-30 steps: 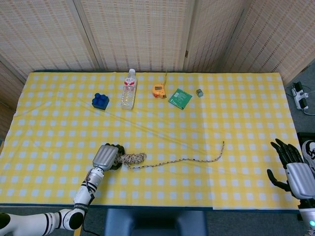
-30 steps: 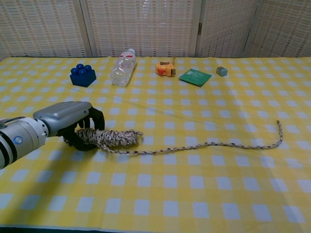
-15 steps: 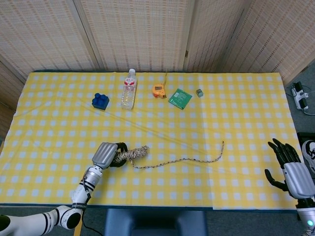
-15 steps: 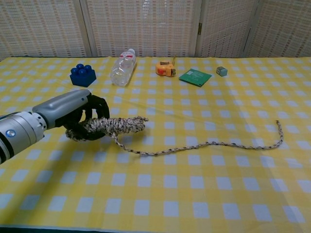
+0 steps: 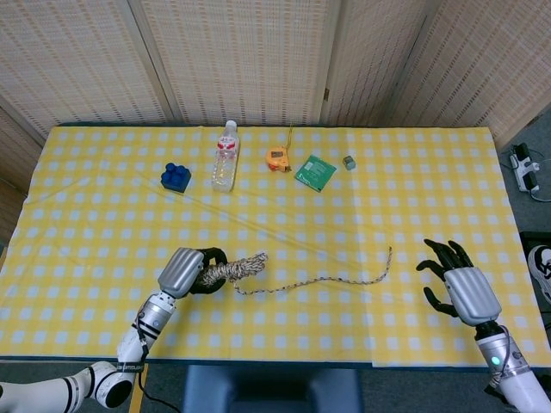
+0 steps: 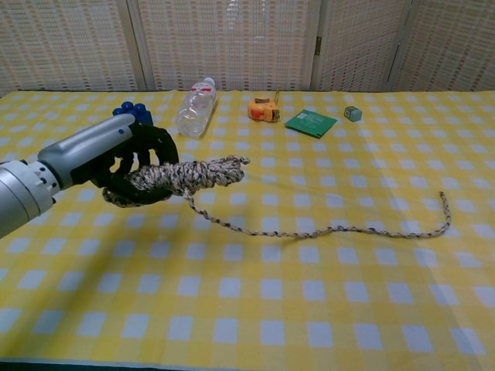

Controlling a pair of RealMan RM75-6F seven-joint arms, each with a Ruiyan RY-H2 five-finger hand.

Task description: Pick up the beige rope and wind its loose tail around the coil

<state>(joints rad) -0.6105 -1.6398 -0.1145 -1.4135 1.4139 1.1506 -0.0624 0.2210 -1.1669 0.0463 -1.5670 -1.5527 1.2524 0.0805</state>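
My left hand grips one end of the beige rope coil and holds it lifted above the yellow checked cloth. The coil sticks out to the right of the hand. Its loose tail hangs down from the coil and trails right across the cloth, ending in an upturned tip. My right hand hovers open over the table's right part, to the right of the tail's tip; the chest view does not show it.
Along the far side lie a blue brick, a clear bottle, an orange tape measure, a green card and a small grey cube. The table's front edge runs close below both hands.
My left hand has raised the coil off the cloth, and the tail near it now hangs. My right hand has moved left, in over the table's right part.
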